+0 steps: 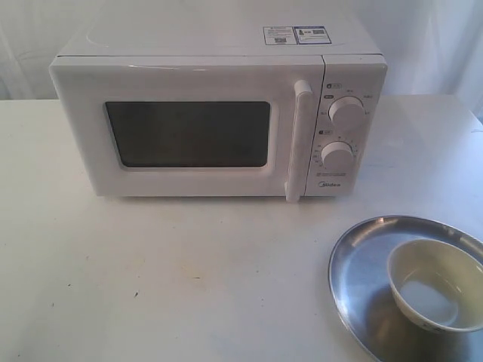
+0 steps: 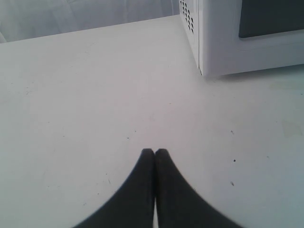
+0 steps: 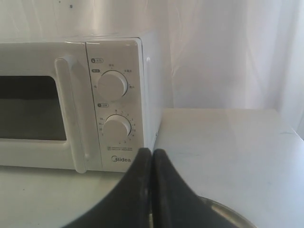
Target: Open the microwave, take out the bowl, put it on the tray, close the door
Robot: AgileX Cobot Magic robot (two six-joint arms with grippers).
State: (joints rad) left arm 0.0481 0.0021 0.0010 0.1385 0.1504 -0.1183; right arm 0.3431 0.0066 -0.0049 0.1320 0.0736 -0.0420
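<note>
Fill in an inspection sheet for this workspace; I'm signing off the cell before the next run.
Surface: white table, a few small dark specks.
Job's things: microwave upright, door shut; bowl sits upright on the tray, apart from the microwave.
Clutter: nothing seen.
End effectors: left end effector shut, empty, over the table; right end effector shut, empty, pointing toward the microwave.
Cables: nothing seen.
Surroundings: white curtain behind the table.

Microwave (image 1: 219, 121) stands at the back of my table (image 1: 151, 279). Tray (image 1: 362, 256) lies in front, to its right. Bowl (image 1: 438, 286) sits in the tray.
</note>
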